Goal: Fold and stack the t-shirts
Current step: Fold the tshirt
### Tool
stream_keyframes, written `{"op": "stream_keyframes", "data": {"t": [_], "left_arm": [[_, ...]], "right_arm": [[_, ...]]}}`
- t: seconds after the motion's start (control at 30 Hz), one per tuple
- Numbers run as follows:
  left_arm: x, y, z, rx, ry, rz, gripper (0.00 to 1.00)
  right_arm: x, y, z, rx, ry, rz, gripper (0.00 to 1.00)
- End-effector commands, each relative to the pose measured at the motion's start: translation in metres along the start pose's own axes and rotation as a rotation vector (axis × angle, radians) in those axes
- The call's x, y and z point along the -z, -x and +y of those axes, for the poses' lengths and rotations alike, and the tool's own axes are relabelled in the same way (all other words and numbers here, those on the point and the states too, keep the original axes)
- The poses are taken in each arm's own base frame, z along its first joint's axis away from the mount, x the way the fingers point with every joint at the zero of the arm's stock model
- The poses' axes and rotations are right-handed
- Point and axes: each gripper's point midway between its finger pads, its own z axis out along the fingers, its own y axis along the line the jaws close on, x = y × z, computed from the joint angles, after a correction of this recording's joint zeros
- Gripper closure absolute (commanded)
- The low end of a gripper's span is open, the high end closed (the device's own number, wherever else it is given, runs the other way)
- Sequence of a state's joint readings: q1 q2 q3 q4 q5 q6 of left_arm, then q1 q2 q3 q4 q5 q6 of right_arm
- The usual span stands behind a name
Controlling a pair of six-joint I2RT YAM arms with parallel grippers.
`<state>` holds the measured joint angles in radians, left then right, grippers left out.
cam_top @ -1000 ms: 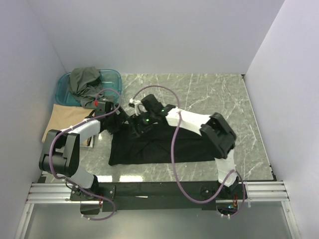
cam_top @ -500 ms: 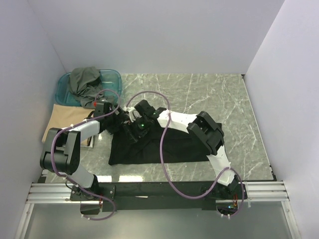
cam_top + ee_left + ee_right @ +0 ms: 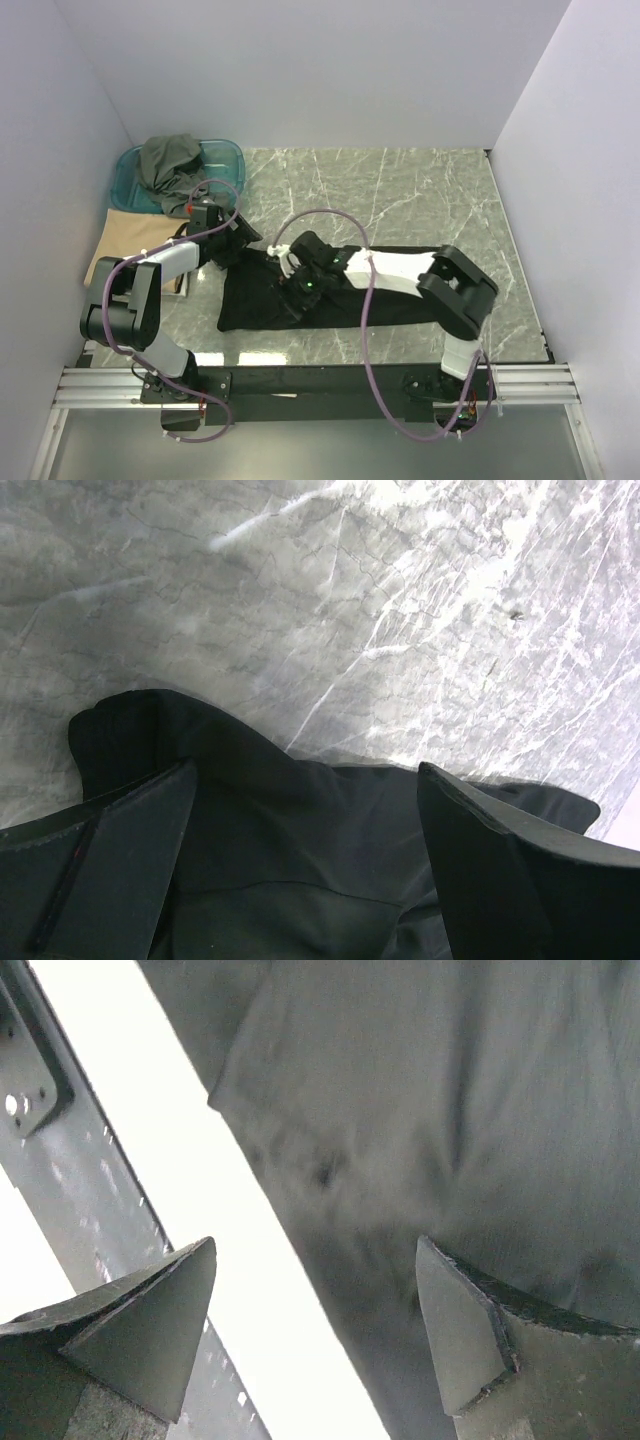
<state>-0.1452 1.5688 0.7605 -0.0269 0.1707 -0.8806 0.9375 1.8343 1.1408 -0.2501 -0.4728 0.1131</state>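
1. tan-beige t-shirt (image 3: pixel 125 245). Lies flat at the left edge of the desk (image 3: pixel 420 190). Placed as a second ago.

2. teal tub (image 3: pixel 222 157). Stands at the far left corner, just beyond the tan-beige t-shirt. Holds the dark grey-olive t-shirt (image 3: pixel 168 158), bunched and heaped above the rim. Unchanged.

3. left gripper (image 3: pixel 240 243). Sits low at the far left corner of the black t-shirt (image 3: pixel 390 300), in the same spot as in both earlier views. Jaws wide apart, clamped on nothing. Wrist view: left gripper (image 3: pixel 305 780) astride a raised fold of the black t-shirt (image 3: pixel 290 850), bare desk (image 3: pixel 300 580) beyond. Thin red line on the finger (image 3: pixel 100 880) at the left of that view; whether mark or lettering, cannot tell.

4. black t-shirt. Spread lengthwise across the near middle of the desk, near edge straight, left end rumpled. Shows more of its far edge at the right than a second ago.

5. right gripper (image 3: pixel 298 295). Sat at the far left corner of the cloth, close to the left gripper, a second ago. Now hangs nearer the front, above the left-centre of the black t-shirt, its arm stretched low along the cloth. Jaws apart as before, nothing between them. Wrist view: right gripper (image 3: pixel 315 1250) over the black t-shirt (image 3: pixel 400 1110), with an overexposed strip of desk and the aluminium rail (image 3: pixel 50 1160) at the left.
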Motion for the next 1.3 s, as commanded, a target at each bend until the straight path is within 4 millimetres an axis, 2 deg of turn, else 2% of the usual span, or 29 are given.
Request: {"op": "stream_keyframes", "data": {"t": [0.0,0.1,0.17,0.23,0.33,0.37,0.43,0.47,0.57,0.6,0.67,0.7,0.8,0.83,0.87,0.9,0.93,1.0,1.07,1.1,1.2,1.27], "left_arm": [[-0.004,-0.008,0.029,-0.004,0.099,0.022,0.01],[-0.002,-0.006,0.029,-0.006,0.110,0.020,0.00],[0.002,-0.003,0.025,-0.012,0.100,0.009,0.01],[0.007,-0.003,0.025,-0.012,0.100,0.003,0.01],[0.020,0.005,0.020,-0.018,0.106,-0.037,0.01],[0.025,0.005,0.022,-0.016,0.122,-0.041,0.01],[0.042,0.018,0.018,-0.017,0.128,-0.106,0.01],[0.055,0.019,0.016,-0.013,0.127,-0.122,0.01],[0.076,0.026,0.016,0.002,0.145,-0.182,0.01],[0.088,0.030,0.011,0.006,0.124,-0.212,0.01],[0.100,0.033,0.007,0.013,0.103,-0.244,0.01],[0.102,0.030,0.008,0.017,0.101,-0.240,0.01],[0.104,0.020,0.001,0.018,0.039,-0.223,0.01],[0.102,0.017,-0.002,0.021,0.019,-0.214,0.01],[0.101,0.015,-0.006,0.015,-0.003,-0.214,0.01],[0.096,0.003,-0.009,0.003,-0.024,-0.174,0.01],[0.093,0.000,-0.017,0.003,-0.056,-0.172,0.01],[0.082,-0.016,-0.026,-0.032,-0.074,-0.120,0.01],[0.069,-0.028,-0.025,-0.056,-0.037,-0.082,0.00],[0.067,-0.031,-0.033,-0.076,-0.037,-0.072,0.00],[0.053,-0.038,-0.027,-0.097,0.013,-0.038,0.01],[0.045,-0.040,-0.024,-0.097,0.021,-0.032,0.01]], "right_arm": [[0.019,0.015,0.018,0.006,-0.002,-0.097,0.13],[0.028,0.007,0.023,-0.002,-0.020,-0.111,0.13],[0.036,0.004,0.019,-0.025,-0.067,-0.132,0.13],[0.046,0.008,0.004,-0.052,-0.173,-0.170,0.13],[0.078,0.022,-0.013,-0.122,-0.326,-0.258,0.11],[0.091,0.028,-0.030,-0.163,-0.401,-0.296,0.11],[0.109,0.027,-0.045,-0.209,-0.457,-0.317,0.11],[0.127,0.029,-0.066,-0.273,-0.513,-0.360,0.11],[0.152,0.011,-0.104,-0.437,-0.588,-0.393,0.10],[0.167,0.003,-0.130,-0.522,-0.630,-0.417,0.10],[0.177,-0.016,-0.155,-0.623,-0.677,-0.415,0.10],[0.191,-0.026,-0.174,-0.688,-0.720,-0.429,0.10],[0.195,-0.036,-0.195,-0.763,-0.723,-0.417,0.09],[0.191,-0.033,-0.199,-0.784,-0.687,-0.411,0.09],[0.188,-0.029,-0.199,-0.767,-0.663,-0.402,0.10],[0.183,-0.025,-0.198,-0.757,-0.636,-0.396,0.10],[0.174,-0.017,-0.194,-0.745,-0.564,-0.390,0.10],[0.166,-0.006,-0.193,-0.721,-0.506,-0.401,0.10],[0.155,-0.003,-0.194,-0.712,-0.463,-0.382,0.10],[0.153,-0.001,-0.196,-0.711,-0.460,-0.379,0.10],[0.143,0.001,-0.196,-0.703,-0.416,-0.366,0.10],[0.137,-0.005,-0.194,-0.706,-0.400,-0.345,0.10]]}}
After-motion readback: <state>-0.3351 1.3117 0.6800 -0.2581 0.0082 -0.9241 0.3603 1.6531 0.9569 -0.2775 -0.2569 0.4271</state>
